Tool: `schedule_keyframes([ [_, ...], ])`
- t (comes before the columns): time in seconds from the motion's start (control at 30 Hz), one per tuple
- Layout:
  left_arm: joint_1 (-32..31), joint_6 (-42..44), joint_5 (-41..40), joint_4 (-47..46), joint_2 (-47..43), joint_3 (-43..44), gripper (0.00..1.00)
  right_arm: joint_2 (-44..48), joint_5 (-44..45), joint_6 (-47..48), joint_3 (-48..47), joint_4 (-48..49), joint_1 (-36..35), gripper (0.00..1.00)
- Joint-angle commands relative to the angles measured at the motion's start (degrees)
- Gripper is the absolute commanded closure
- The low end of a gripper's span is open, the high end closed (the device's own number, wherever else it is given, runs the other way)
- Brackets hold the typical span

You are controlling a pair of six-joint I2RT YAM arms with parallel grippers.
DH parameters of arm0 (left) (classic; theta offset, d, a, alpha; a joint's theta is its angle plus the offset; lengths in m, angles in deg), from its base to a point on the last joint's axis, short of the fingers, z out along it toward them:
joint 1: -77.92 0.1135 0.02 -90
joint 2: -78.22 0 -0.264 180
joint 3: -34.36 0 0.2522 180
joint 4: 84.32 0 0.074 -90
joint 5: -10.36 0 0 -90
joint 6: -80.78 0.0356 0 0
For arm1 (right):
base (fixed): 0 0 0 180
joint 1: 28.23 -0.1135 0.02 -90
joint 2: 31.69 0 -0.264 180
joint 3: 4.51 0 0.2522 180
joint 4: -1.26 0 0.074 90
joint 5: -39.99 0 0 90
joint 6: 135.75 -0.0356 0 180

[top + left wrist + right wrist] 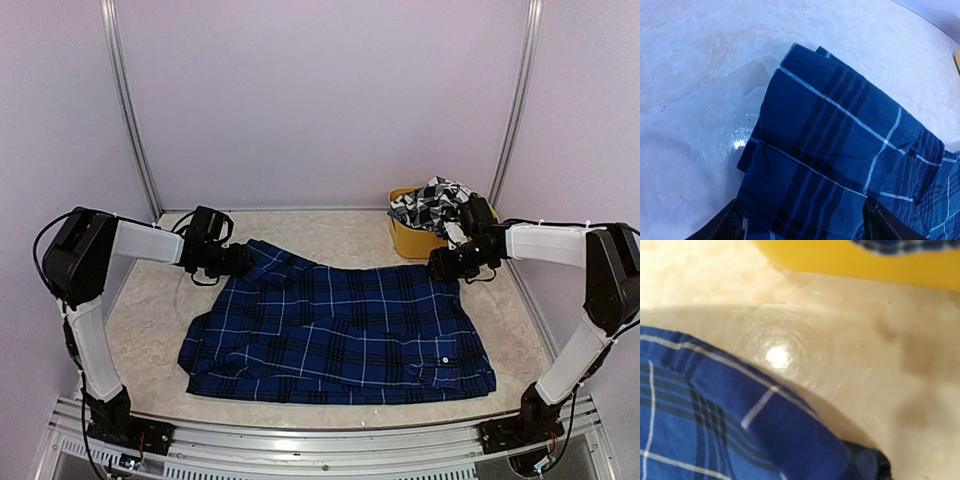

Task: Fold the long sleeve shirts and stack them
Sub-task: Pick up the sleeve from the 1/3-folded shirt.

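The royal blue plaid long sleeve shirt (340, 330) lies spread and partly folded on the table. My left gripper (243, 260) is at its far left corner. In the left wrist view its two dark fingertips (732, 225) stand wide apart, straddling a folded band of blue cloth (840, 140), so it is open. My right gripper (442, 264) hovers at the shirt's far right corner. The right wrist view shows the blue cloth edge (700, 430) but no clear fingers. The black-and-white checked shirt (432, 200) is bunched in the tub.
The yellow tub (410, 242) stands at the back right, just behind my right gripper, and its wall (850, 262) fills the top of the right wrist view. Bare marbled tabletop (150, 310) lies left of the shirt. Metal posts and pale walls close in the back.
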Motion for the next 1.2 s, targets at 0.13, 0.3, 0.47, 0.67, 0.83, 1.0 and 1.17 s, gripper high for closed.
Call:
schedule_keyframes([
  [0.13, 0.5, 1.9, 0.6, 1.2, 4.1, 2.4, 0.43, -1.5, -2.5, 0.4, -0.5, 2.2, 0.6, 0.35],
  [0.3, 0.6, 2.2, -0.6, 1.3, 3.5, 2.1, 0.56, -1.7, -2.5, 0.4, 0.2, 2.6, 0.6, 0.36],
  [0.47, 0.9, 2.8, -1.0, 1.8, 2.7, 2.9, 0.71, -2.0, -2.8, 0.4, 0.4, 2.8, 0.6, 0.36],
  [0.67, 1.1, 3.4, -1.3, 2.3, 2.5, 3.8, 0.82, -2.0, -2.9, 0.3, 1.1, 3.1, 0.6, 0.37],
  [0.83, 1.2, 3.9, -0.5, 2.7, 2.7, 4.8, 0.95, -2.2, -2.7, 0.4, 1.1, 3.0, 0.6, 0.38],
  [1.0, 1.2, 4.4, 0.3, 2.9, 1.2, 4.8, 1.00, -1.2, -1.2, 0.9, 0.7, 2.6, 0.7, 0.38],
  [1.17, 1.3, 3.6, 4.3, 3.4, -5.2, 4.2, 1.00, -0.8, 0.8, 2.2, -1.0, 1.6, 0.7, 0.36],
])
